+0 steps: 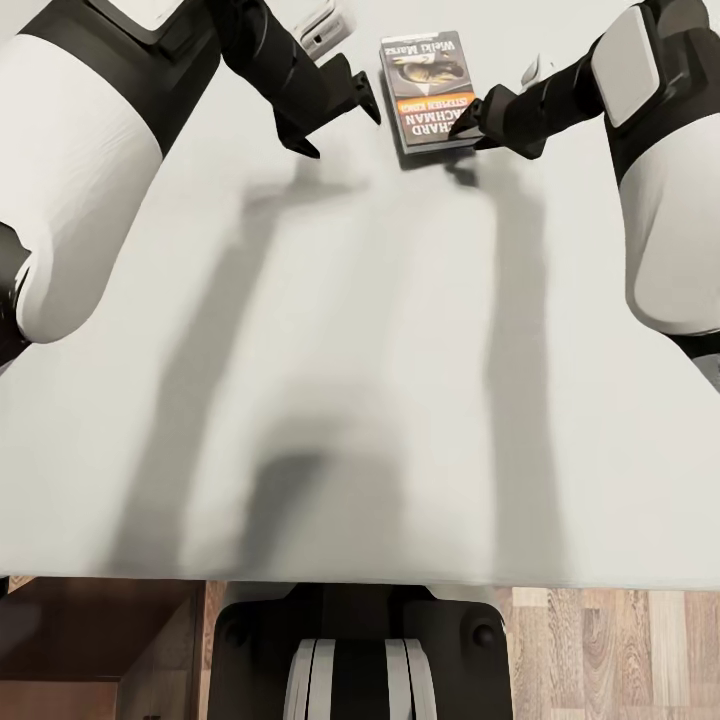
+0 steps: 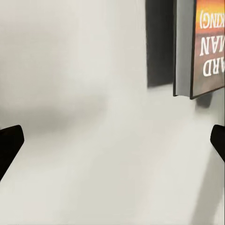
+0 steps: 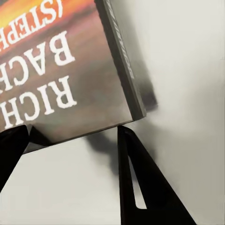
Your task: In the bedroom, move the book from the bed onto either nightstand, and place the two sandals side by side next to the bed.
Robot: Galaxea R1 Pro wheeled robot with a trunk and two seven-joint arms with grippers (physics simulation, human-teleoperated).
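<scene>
Off-white and matte, the bed [image 1: 330, 400] spreads under us as one smooth plane crossed only by soft grey shadows of our arms; past its near edge we see brown plank floor [image 1: 610, 650] and our dark base [image 1: 360, 650].

We place everything from the book [image 1: 428, 90]. It lies flat on the bed, far from the near edge, its long axis running away from us, with the title end turned our way. It is a thin, stiff rectangle with a dark cover, an orange band and white lettering, and a pale grey edge of pages shows in the wrist views.

Our right pincer [image 1: 470, 128] sits at the book's near right corner, so the book lies just ahead of it and slightly to its left. In the right wrist view the corner pokes in between the two black wedge-shaped fingers [image 3: 136, 183], which stand apart, not yet closed on anything. Whether a fingertip already touches the cover we cannot tell from this angle.

Our left pincer [image 1: 338, 118] hangs just off the book's left edge, clear of it, its jaws spread wide and empty. The right arm looks nearer. We judge the grasp will need the fingers to straddle the thin edge, since a flat cover on a soft mattress offers little else to catch.
</scene>
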